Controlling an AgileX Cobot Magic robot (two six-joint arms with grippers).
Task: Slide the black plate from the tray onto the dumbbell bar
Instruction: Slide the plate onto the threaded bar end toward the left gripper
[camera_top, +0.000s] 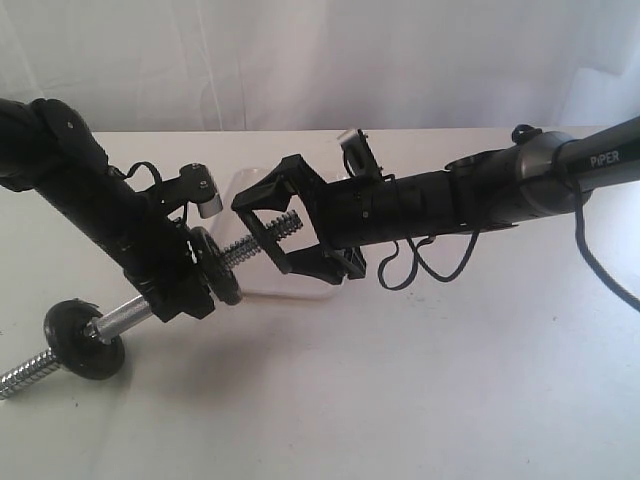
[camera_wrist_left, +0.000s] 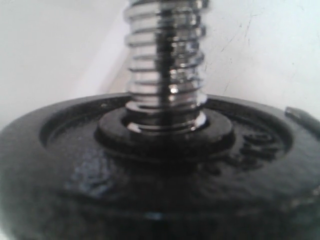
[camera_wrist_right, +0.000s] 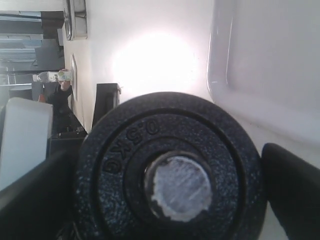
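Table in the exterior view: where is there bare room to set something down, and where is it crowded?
Free: the broad table patch at lower right, bordered by the dumbbell bar, the right arm and its cable. Crowded: centre-left, where the left gripper, right gripper, black plate and tray meet.

Plate (camera_top: 218, 268) on bar (camera_top: 125, 315), R of 2nd disc (camera_top: 80, 340); tray (camera_top: 243, 183) behind plate.

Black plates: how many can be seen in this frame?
2. One plate sits low on the bar, near the table; the other is on its raised threaded end. More may be hidden.
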